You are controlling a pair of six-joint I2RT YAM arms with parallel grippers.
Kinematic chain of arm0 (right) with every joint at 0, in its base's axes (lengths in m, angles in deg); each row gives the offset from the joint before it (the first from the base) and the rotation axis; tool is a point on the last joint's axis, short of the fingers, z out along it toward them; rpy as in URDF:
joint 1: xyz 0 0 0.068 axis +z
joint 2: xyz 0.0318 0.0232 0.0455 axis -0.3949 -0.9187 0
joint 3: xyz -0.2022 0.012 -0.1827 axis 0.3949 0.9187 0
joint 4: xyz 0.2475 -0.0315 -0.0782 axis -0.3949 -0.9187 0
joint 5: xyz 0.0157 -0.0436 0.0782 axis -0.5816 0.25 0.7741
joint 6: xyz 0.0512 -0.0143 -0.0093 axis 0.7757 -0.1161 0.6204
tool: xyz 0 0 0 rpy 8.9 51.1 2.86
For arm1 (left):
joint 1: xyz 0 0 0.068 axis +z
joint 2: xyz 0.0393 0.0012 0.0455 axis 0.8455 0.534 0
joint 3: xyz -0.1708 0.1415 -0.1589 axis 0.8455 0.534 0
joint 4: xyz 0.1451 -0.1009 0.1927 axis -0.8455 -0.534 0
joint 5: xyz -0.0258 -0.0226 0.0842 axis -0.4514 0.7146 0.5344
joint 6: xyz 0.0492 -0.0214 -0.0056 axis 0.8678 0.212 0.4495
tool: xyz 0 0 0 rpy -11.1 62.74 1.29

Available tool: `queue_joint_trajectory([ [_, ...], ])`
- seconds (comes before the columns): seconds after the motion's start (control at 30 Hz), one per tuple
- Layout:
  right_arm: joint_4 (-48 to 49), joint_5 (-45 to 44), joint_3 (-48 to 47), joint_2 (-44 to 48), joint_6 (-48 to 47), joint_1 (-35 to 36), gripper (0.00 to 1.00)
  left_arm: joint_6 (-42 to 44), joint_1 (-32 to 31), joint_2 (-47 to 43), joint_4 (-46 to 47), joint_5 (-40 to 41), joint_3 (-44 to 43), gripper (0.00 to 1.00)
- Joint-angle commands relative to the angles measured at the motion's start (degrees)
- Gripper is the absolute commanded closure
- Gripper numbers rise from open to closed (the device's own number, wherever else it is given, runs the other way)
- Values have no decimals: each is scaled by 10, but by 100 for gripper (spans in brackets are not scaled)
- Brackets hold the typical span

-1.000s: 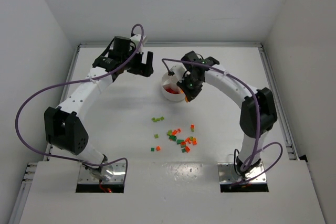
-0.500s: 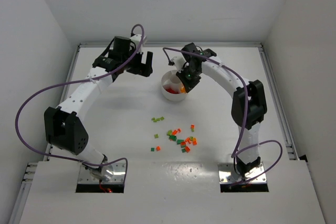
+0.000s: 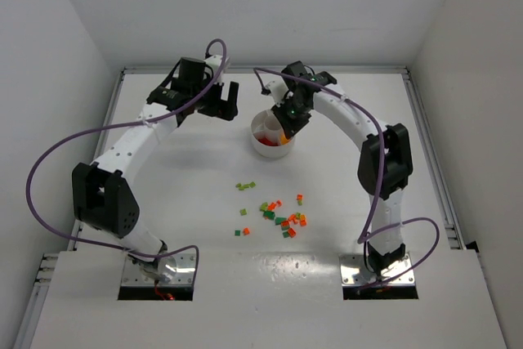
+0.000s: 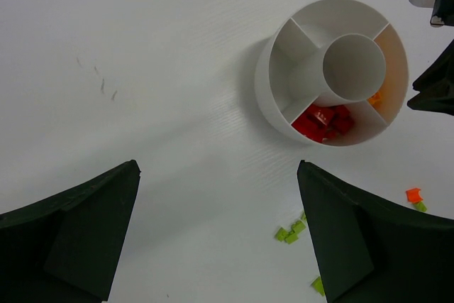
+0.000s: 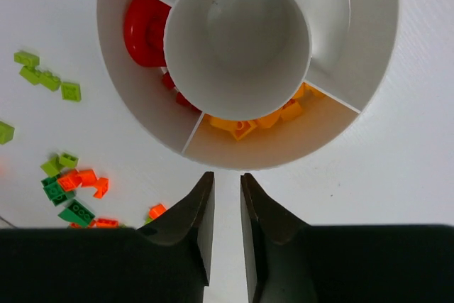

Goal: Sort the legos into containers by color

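Observation:
The round white dish [image 3: 263,148] stands at mid-table, its containers set round a central hub. In the right wrist view one wedge of the dish [image 5: 369,54] holds orange legos [image 5: 262,122] and the one beside it red legos [image 5: 145,30]. My right gripper [image 3: 286,127] hovers above the dish's orange side. Its jaws [image 5: 227,175] are open by a narrow gap with nothing between them. My left gripper [image 3: 222,102] hangs wide open to the left of the dish [image 4: 273,83], empty. Loose legos [image 3: 286,218] in red, orange and green lie nearer the arm bases.
A small group of light green bricks [image 3: 246,186] lies apart from the main pile, between it and the dish. White walls close the table at the back and both sides. The arm bases sit at the near edge.
My right gripper has swung back from the dish's right edge to above its orange wedge, and its jaws have parted slightly. The left arm has hardly moved.

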Motion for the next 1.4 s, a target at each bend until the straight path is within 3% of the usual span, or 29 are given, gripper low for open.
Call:
queue_joint_trajectory([
  [0.0,7,-6,-25,-6,11,-4,78,2,2,-4,13,2,-24,0],
  [0.1,7,-11,-30,-6,11,-4,73,2,2,-4,13,2,-24,0],
  [0.23,2,-11,-19,16,-4,-4,75,2,2,-4,7,7,-24,0],
  [0.33,-12,6,52,84,-22,-4,75,7,2,-9,7,14,-24,0],
  [0.4,-11,20,154,159,-44,-9,75,19,2,-9,7,19,-24,0],
  [0.53,25,11,360,292,-120,-1,56,25,2,-3,2,25,-24,0],
  [0.6,0,26,390,308,-139,6,52,25,-3,3,2,25,-29,0],
  [0.73,17,20,448,302,-166,22,58,12,-13,9,2,25,-29,0],
  [0.77,26,20,456,288,-166,33,63,12,-13,9,2,25,-29,0],
  [0.9,24,15,444,223,-166,72,69,12,-19,9,2,30,-24,0],
  [1.1,57,-1,455,199,-141,137,62,12,-19,-10,2,46,-10,0],
  [1.37,100,-59,480,167,-115,197,60,12,-19,-34,2,57,26,0],
])
